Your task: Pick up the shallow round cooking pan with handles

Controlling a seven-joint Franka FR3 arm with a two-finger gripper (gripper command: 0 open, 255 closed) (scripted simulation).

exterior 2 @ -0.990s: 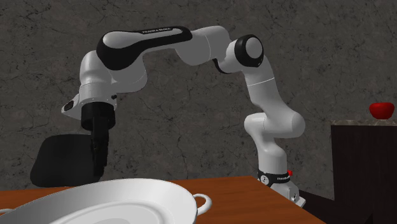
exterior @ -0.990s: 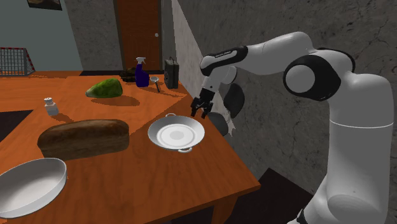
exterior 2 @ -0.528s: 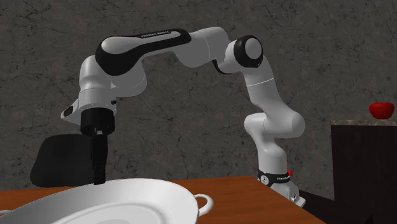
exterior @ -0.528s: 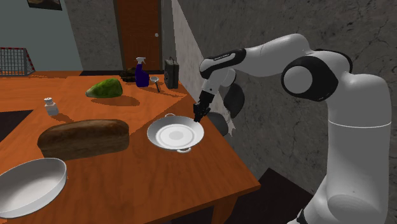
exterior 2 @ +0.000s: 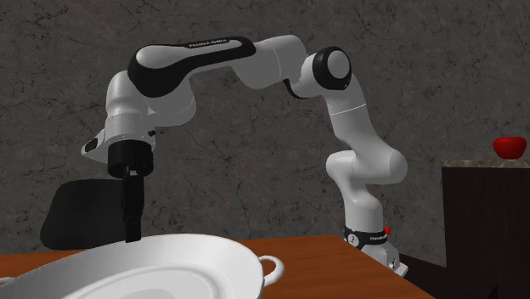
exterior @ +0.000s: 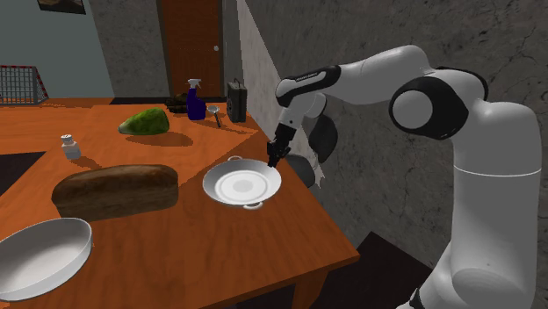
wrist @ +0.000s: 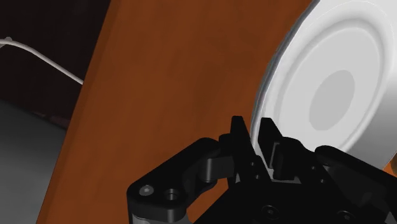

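Observation:
The shallow round white pan point(exterior: 241, 184) with two small loop handles rests on the orange-brown wooden table point(exterior: 193, 255), close to the edge nearest the arm. In the second exterior view the pan point(exterior 2: 153, 270) looms large in the foreground and one handle point(exterior 2: 270, 267) sticks out. My black gripper point(exterior: 273, 161) comes down on the pan's rim on the side towards the grey wall. In the wrist view the gripper point(wrist: 254, 137) is shut on the thin rim of the pan point(wrist: 331, 95), one finger inside and one outside. In the second exterior view the gripper point(exterior 2: 129, 234) reaches down behind the pan.
A dark bread loaf point(exterior: 114, 189) lies beside the pan, and a white bowl point(exterior: 39, 255) sits at the near corner. Farther back are a green vegetable point(exterior: 145, 121), a salt shaker point(exterior: 70, 147), a blue spray bottle point(exterior: 195, 98) and a dark box point(exterior: 237, 101). The table edge point(exterior: 325, 219) runs a little way off from the gripper.
The fingers stood apart above the rim a second ago; they have come down and shut on the pan's rim. The pan has shifted slightly away from the arm.

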